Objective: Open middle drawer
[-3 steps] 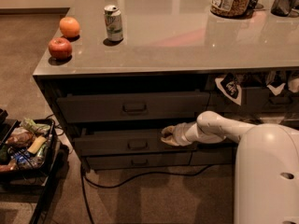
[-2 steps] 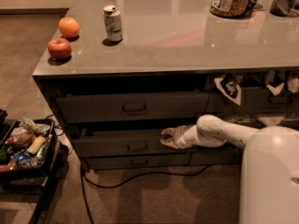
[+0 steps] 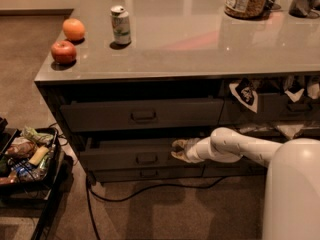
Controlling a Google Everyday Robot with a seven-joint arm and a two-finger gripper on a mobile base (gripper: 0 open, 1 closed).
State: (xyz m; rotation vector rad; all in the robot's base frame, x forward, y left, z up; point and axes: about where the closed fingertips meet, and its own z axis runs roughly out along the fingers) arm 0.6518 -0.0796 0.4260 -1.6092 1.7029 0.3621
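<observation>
From where I stand, the middle drawer [image 3: 115,159] sits a little way out from the bench [image 3: 200,39], its low front proud of the taller drawer [image 3: 100,116] above, with a thin strip of its inside showing behind the top edge. The gripper [image 3: 179,150] is at the right end of that top edge, well right of the small loop handle [image 3: 146,158]. Its jaws are spread with a dark gap between them; whether they touch the edge I cannot tell. The white arm [image 3: 235,146] reaches in low from the right. The lowest drawer [image 3: 125,175] looks closed. A cable [image 3: 150,189] trails over the open carpet in front, and a black bin of packets [image 3: 54,156] stands near the bench's left corner.
</observation>
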